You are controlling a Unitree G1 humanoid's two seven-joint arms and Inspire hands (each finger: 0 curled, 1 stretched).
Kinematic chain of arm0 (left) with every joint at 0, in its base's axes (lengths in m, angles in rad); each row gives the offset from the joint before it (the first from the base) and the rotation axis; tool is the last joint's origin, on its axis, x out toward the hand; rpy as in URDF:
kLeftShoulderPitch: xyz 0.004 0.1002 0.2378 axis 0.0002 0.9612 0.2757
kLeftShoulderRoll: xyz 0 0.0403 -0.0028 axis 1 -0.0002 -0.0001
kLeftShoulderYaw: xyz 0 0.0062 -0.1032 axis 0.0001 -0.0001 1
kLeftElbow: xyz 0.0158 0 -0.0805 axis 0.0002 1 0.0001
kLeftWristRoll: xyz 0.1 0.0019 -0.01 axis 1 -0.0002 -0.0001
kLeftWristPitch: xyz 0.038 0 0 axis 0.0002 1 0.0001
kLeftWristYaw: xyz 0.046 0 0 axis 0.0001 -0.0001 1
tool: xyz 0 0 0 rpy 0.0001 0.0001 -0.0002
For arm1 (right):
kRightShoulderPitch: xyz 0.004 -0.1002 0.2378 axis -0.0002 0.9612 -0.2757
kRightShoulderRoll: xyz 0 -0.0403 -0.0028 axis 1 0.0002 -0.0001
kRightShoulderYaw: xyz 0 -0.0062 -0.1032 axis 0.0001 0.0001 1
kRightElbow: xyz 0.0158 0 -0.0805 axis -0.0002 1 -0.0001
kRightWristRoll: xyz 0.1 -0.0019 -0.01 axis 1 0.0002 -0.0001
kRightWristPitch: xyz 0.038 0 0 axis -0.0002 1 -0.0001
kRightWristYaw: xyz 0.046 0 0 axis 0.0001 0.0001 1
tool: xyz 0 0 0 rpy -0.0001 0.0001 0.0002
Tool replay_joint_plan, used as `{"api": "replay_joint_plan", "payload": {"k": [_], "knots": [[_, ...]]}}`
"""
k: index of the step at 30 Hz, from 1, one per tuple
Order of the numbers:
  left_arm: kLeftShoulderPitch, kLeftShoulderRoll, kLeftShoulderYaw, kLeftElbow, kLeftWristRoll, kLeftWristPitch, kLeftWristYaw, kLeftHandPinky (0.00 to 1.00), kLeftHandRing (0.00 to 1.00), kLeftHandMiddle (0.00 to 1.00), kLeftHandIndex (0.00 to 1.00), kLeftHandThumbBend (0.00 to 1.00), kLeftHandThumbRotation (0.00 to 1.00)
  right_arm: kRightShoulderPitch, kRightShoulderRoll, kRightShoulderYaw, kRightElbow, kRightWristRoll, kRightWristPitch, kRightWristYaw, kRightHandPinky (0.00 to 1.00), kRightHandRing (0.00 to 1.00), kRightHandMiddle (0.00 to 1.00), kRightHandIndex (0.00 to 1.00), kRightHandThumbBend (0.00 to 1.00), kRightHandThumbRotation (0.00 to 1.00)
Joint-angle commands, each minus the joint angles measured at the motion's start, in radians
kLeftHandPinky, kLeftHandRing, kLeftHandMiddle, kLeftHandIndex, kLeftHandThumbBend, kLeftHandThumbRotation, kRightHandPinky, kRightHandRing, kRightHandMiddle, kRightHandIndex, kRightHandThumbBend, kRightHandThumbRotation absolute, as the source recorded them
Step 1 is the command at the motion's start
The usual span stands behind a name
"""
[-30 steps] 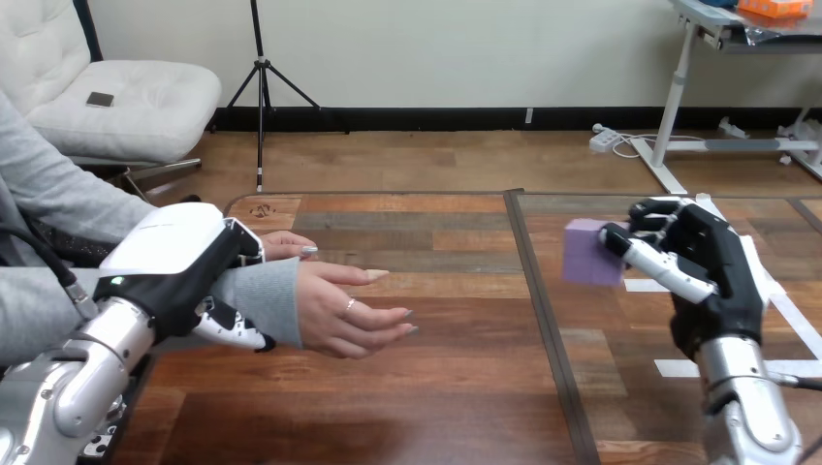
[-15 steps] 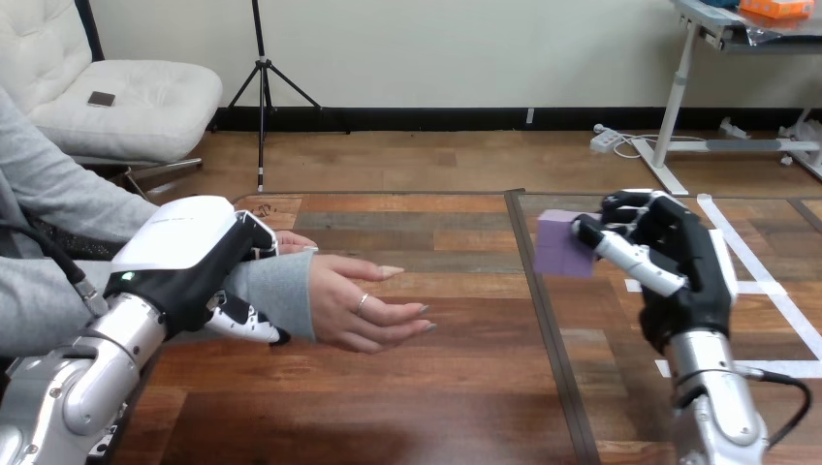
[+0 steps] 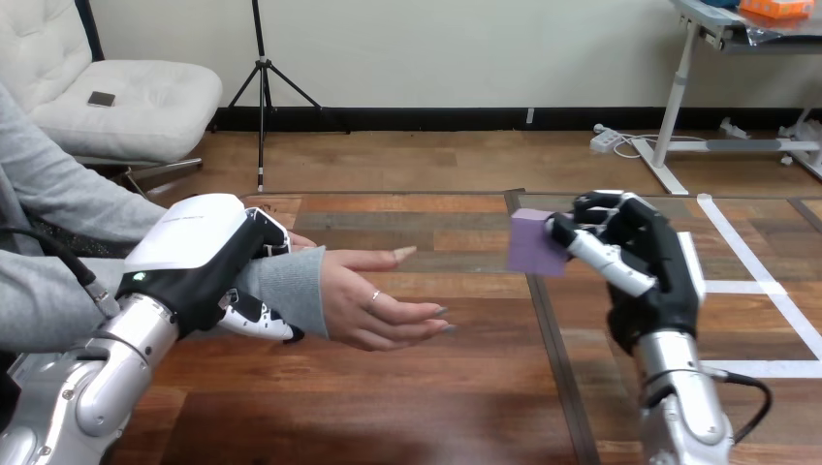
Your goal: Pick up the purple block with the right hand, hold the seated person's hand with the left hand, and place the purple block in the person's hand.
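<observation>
My right hand (image 3: pixel 645 262) holds the purple block (image 3: pixel 533 242) above the table, right of centre, with its fingers and thumb curled round it. The person's hand (image 3: pixel 383 302) reaches in from the left, palm turned down and fingers stretched out, a short gap left of the block. My left hand (image 3: pixel 199 254) is wrapped round the person's wrist at the grey sleeve (image 3: pixel 281 288), with its fingers curled under it.
The wooden table (image 3: pixel 417 387) has a dark seam running down its middle. White tape lines (image 3: pixel 756 291) mark its right part.
My right hand has carried the purple block leftwards, closer to the person's hand. My left hand and the person's wrist have shifted a little to the right.
</observation>
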Motion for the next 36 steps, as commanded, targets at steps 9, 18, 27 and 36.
{"api": "replay_joint_plan", "payload": {"k": [9, 18, 27, 36], "knots": [[-0.089, -0.049, 0.037, -0.082, -0.026, -0.025, 0.035, 0.17, 0.22, 0.26, 0.25, 0.59, 0.0, -0.062, 0.059, 0.055, -0.078, -0.034, -0.033, -0.007, 0.3, 0.35, 0.4, 0.42, 0.91, 0.0], [-0.091, -0.059, 0.042, -0.083, -0.023, -0.03, 0.047, 0.15, 0.2, 0.25, 0.25, 0.59, 0.0, -0.048, 0.089, 0.088, -0.096, -0.071, -0.025, -0.026, 0.29, 0.34, 0.4, 0.42, 0.91, 0.0], [-0.095, -0.069, 0.046, -0.082, -0.023, -0.027, 0.053, 0.14, 0.2, 0.25, 0.25, 0.6, 0.0, -0.035, 0.119, 0.105, -0.12, -0.069, 0.015, -0.026, 0.3, 0.35, 0.4, 0.42, 0.91, 0.0], [-0.103, -0.073, 0.046, -0.075, -0.021, -0.032, 0.063, 0.15, 0.2, 0.25, 0.25, 0.61, 0.0, -0.025, 0.143, 0.123, -0.134, -0.081, 0.015, -0.029, 0.3, 0.35, 0.4, 0.42, 0.91, 0.0]]}}
